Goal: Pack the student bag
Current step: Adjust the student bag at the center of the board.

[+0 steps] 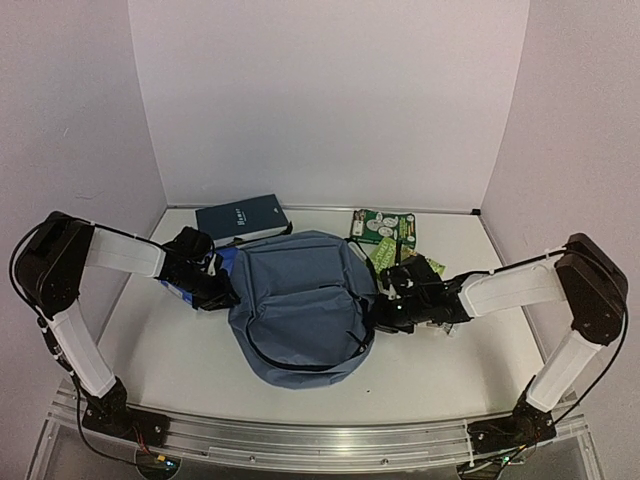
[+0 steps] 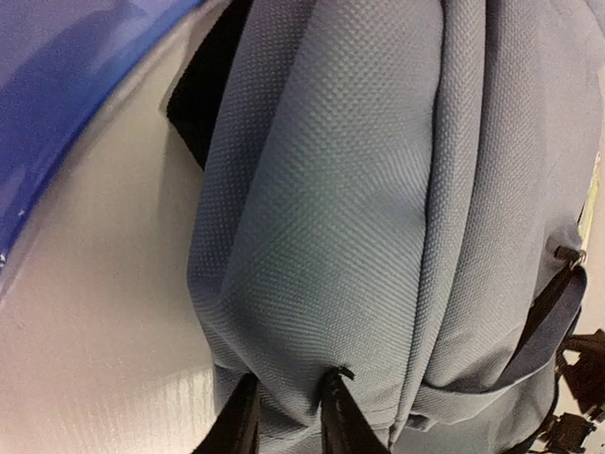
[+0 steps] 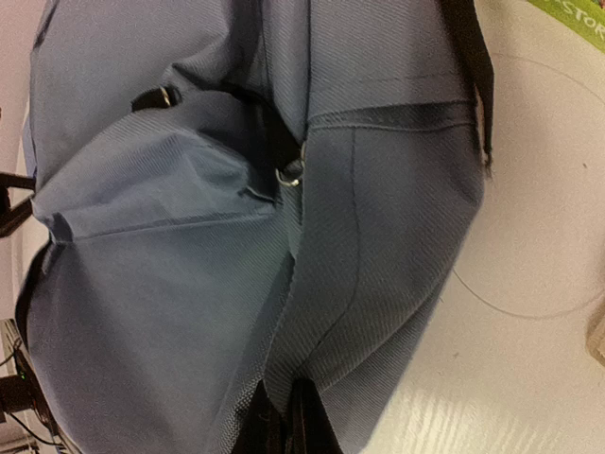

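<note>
Top external view showed the backpack (image 1: 300, 300) lying flat in the middle of the white table (image 1: 170, 350), with its front pocket facing up. It was the biggest thing there. The left gripper (image 1: 226, 290) was at the bag's left side and the right gripper (image 1: 381, 316) was at its right side, and both touched the cloth.

In the left wrist view, the left gripper (image 2: 288, 421) had its two black fingers (image 2: 236, 426) pinching a fold of the gray-blue cloth between them. A black strap (image 2: 203, 104) poked out from under the bag, and a bright blue flat thing (image 2: 57, 95) lay just beside it on the table.

In the right wrist view, the right gripper (image 3: 284, 426) had its fingers (image 3: 307, 426) pressed almost together, nipping a thin edge of the bag's cloth. A small metal zipper ring (image 3: 290, 175) sat near the middle of the bag.

Behind the bag, a dark blue book (image 1: 243, 215) lay near the back wall on the left. Some green cards (image 1: 385, 228) lay at the back on the right, close to the bag's top corner.
</note>
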You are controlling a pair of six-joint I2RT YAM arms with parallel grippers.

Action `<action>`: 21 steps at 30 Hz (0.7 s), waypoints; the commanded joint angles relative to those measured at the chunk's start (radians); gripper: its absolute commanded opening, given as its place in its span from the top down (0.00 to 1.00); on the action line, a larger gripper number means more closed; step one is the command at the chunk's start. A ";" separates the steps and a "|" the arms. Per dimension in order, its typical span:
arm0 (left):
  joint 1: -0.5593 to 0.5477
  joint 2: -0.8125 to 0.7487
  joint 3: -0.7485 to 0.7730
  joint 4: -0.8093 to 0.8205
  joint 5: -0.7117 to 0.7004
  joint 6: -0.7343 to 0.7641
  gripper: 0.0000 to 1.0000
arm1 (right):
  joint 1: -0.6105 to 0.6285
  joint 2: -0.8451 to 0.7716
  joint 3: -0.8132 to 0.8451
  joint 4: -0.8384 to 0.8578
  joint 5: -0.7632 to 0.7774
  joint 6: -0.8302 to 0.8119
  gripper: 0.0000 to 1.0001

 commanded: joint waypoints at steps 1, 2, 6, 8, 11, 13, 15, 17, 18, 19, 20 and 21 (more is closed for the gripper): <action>-0.103 -0.019 -0.045 0.055 0.052 -0.028 0.88 | -0.028 0.059 0.116 0.070 0.050 -0.091 1.00; -0.126 -0.027 -0.056 0.057 0.045 -0.042 0.88 | -0.041 0.072 0.131 0.068 0.053 -0.107 1.00; -0.195 -0.084 -0.102 0.062 0.020 -0.099 0.88 | -0.065 0.080 0.187 0.024 0.072 -0.194 0.94; -0.200 -0.131 -0.126 0.061 0.007 -0.128 0.84 | -0.066 0.059 0.206 -0.026 0.089 -0.242 0.84; -0.200 -0.221 -0.125 0.008 -0.048 -0.130 0.70 | -0.063 -0.001 0.214 -0.144 0.147 -0.318 0.62; -0.200 -0.264 -0.093 -0.063 -0.094 -0.104 0.57 | -0.064 -0.055 0.215 -0.210 0.182 -0.356 0.54; -0.200 -0.284 -0.030 -0.122 -0.127 -0.053 0.50 | -0.060 -0.105 0.219 -0.298 0.197 -0.378 0.48; -0.201 -0.279 0.035 -0.159 -0.139 -0.003 0.45 | -0.052 -0.136 0.223 -0.369 0.234 -0.371 0.46; -0.201 -0.267 0.064 -0.167 -0.139 0.030 0.43 | -0.048 -0.151 0.224 -0.391 0.239 -0.360 0.46; -0.203 -0.253 0.095 -0.171 -0.136 0.067 0.42 | -0.043 -0.167 0.222 -0.411 0.232 -0.338 0.46; -0.207 -0.232 0.130 -0.175 -0.132 0.098 0.41 | -0.037 -0.184 0.218 -0.423 0.219 -0.311 0.46; -0.213 -0.205 0.162 -0.182 -0.129 0.124 0.41 | -0.030 -0.199 0.213 -0.430 0.199 -0.283 0.46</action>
